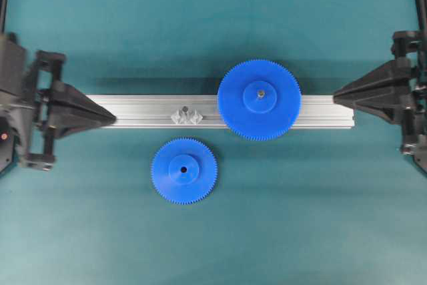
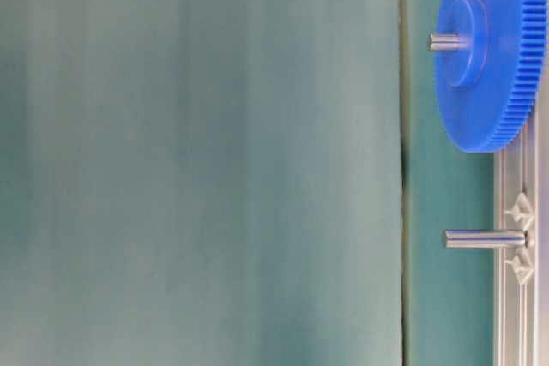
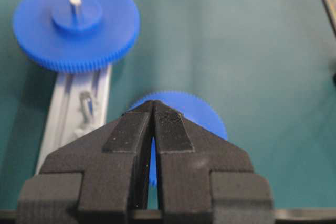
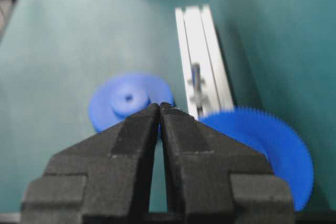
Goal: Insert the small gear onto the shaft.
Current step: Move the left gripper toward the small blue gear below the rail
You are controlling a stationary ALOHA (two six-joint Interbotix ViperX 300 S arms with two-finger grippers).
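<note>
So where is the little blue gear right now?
In the overhead view the small gear lies flat on the green table, just below the silver rail. It sits a bit left of the middle, near the bare shaft and down-left of the big gear.

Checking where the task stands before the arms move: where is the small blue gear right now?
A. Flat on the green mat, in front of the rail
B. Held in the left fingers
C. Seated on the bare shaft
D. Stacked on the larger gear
A: the small gear lies flat on the mat beside the rail, apart from the bare shaft and the larger gear.
</note>
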